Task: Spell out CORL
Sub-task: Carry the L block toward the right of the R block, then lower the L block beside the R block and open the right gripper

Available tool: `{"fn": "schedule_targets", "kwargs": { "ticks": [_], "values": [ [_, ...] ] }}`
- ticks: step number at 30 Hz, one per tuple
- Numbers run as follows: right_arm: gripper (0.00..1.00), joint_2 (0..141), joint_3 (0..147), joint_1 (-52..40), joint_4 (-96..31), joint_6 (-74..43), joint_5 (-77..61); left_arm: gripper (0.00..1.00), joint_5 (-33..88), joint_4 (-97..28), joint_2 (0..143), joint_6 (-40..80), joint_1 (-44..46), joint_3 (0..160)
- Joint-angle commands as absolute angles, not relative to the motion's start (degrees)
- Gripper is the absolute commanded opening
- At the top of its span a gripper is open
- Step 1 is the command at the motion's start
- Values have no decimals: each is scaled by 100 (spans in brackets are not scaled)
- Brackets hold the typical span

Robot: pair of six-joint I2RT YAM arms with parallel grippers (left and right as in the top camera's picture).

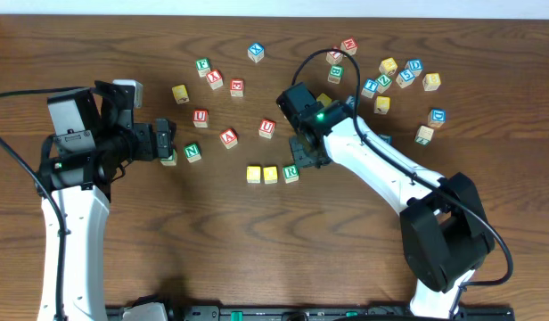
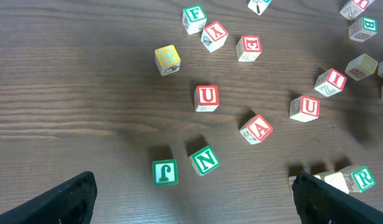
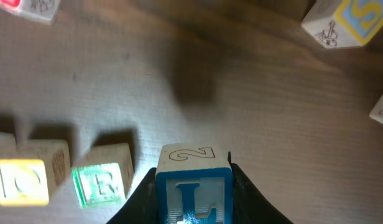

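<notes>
A short row of blocks lies mid-table: two yellow blocks [image 1: 254, 174] [image 1: 271, 175] and a green R block [image 1: 291, 173]. In the right wrist view the yellow O block [image 3: 20, 181] and the green R block [image 3: 101, 183] sit side by side. My right gripper [image 3: 193, 196] is shut on a blue L block [image 3: 193, 193] with a 2 on its upper face, held just right of the R block. It hangs over the row's right end in the overhead view [image 1: 307, 143]. My left gripper [image 2: 191, 199] is open and empty, near a green J block [image 2: 165, 172] and a green N block [image 2: 205, 160].
Loose letter blocks lie scattered at the back: red U [image 2: 206, 98], red A [image 2: 256, 129], another red U [image 2: 304, 107], green F [image 2: 194, 17], a yellow block [image 2: 167, 60]. A cluster of blocks [image 1: 399, 76] sits back right. A yellow S block [image 3: 347, 22] lies beyond the right gripper.
</notes>
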State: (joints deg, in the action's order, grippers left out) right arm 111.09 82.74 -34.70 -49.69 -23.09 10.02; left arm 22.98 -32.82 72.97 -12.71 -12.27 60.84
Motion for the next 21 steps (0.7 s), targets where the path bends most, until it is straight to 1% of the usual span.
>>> {"fn": "schedule_targets", "kwargs": {
  "ticks": [1, 6, 9, 21],
  "values": [
    [1, 11166, 7859, -3494, -4687, -2637, 1092, 99, 2285, -3280, 7310, -1328, -1247, 6086],
    [1, 11161, 7443, -3577, -4237, -2740, 917, 99, 2285, -3280, 7310, -1328, -1247, 6086],
    [2, 11161, 7439, -3701, -4226, -2786, 1087, 99, 2287, -3282, 7310, -1328, -1247, 6086],
    [3, 11161, 7133, -3712, -3889, -2827, 1098, 99, 2285, -3280, 7310, -1328, -1247, 6086]
  ]
}}
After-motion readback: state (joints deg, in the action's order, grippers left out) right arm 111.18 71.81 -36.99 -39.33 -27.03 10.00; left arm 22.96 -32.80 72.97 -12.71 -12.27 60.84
